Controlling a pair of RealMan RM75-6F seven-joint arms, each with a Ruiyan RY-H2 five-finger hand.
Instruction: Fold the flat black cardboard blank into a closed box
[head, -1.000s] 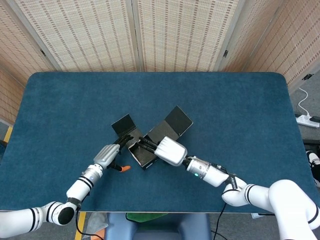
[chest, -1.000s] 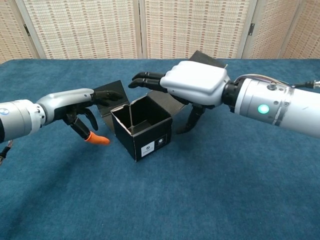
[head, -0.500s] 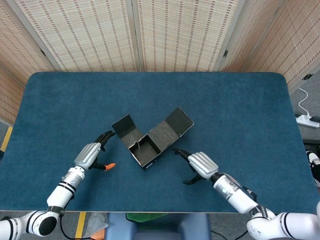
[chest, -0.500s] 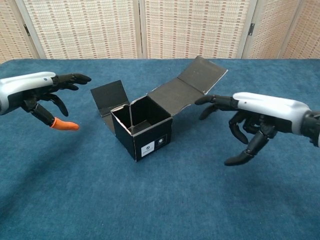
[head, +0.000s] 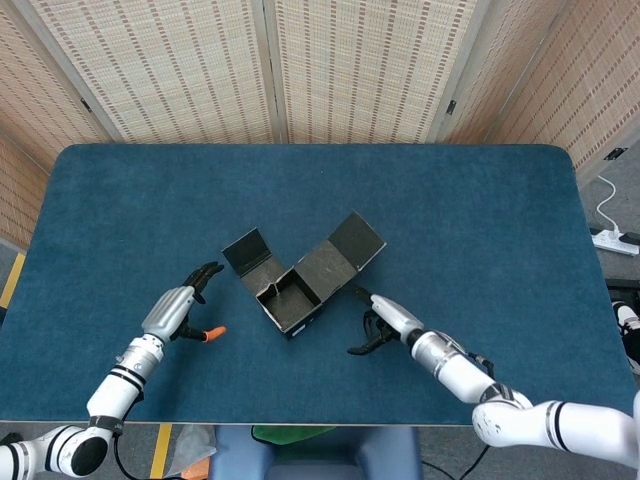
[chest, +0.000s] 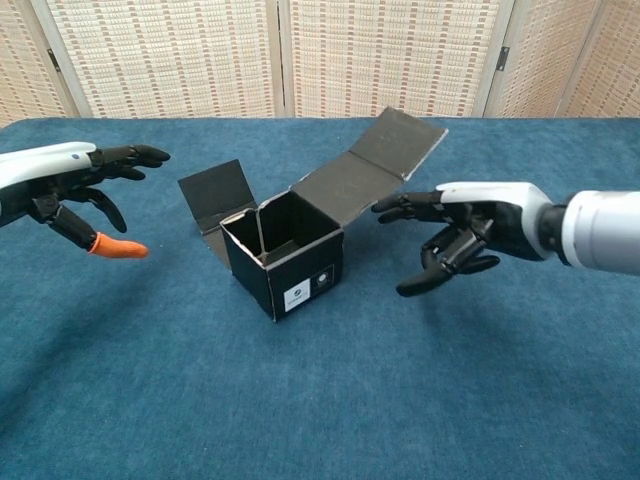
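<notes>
The black cardboard box (head: 289, 303) (chest: 288, 262) stands upright near the table's middle with its top open. Its long lid panel (head: 342, 254) (chest: 368, 169) leans back to the far right, and a smaller side flap (head: 250, 254) (chest: 212, 192) sticks out to the left. My left hand (head: 180, 308) (chest: 70, 183) hovers left of the box, empty, fingers spread, apart from the flap. My right hand (head: 379, 319) (chest: 462, 230) floats just right of the box below the lid panel, holding nothing, fingers loosely curved; its fingertips touch the lid panel's edge.
The blue table cloth (head: 480, 230) (chest: 320, 400) covers the whole table. Woven folding screens (head: 270, 60) stand behind the far edge. A white power strip (head: 612, 240) lies on the floor to the right.
Both hands have drawn away from the box, the left to the left and the right to the right. The right hand has since edged back toward the box. The box has turned slightly.
</notes>
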